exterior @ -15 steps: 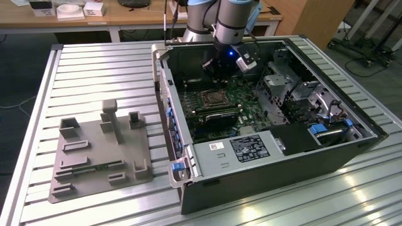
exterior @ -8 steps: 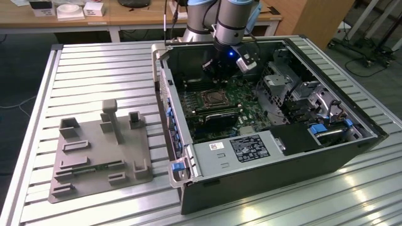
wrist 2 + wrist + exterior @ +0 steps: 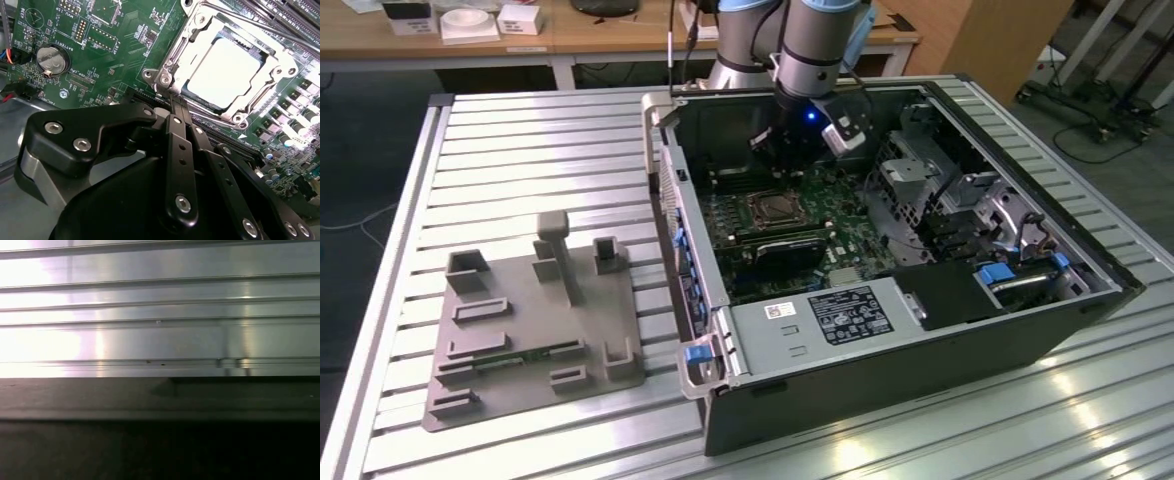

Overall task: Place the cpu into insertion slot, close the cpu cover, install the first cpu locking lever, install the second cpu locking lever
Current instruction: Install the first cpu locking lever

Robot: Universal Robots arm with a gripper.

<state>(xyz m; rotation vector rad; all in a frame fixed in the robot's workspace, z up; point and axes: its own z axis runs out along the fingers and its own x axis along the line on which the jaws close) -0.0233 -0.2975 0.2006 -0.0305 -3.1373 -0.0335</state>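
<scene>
- The cpu (image 3: 225,70), a small flat square chip with a bright silvery metal top, lies flat in its socket on the green motherboard (image 3: 115,55).
- The cpu cover (image 3: 186,52), a thin square silver metal frame with an open centre, is folded down around the chip. Its edges border all four sides and the chip's top shows through the opening.
- Whether the locking levers are latched cannot be told.
- The black gripper (image 3: 175,112) has its fingers drawn narrow, pressed side by side. Their tips sit just at one corner of the cover frame, and nothing can be seen held between them.
- Beside that corner the board is low, with small parts and a round silver coin battery (image 3: 52,59) well apart from the socket.
- In the exterior view the gripper (image 3: 785,165) hangs inside the open black computer case (image 3: 707,300), just above the socket. The case walls stand on all sides, and a silver-grey power box with a white label (image 3: 850,315) sits near the front.
- The case lies on a ribbed aluminium table (image 3: 520,150), with a grey moulded fixture plate (image 3: 520,340) to the exterior view's left.
</scene>
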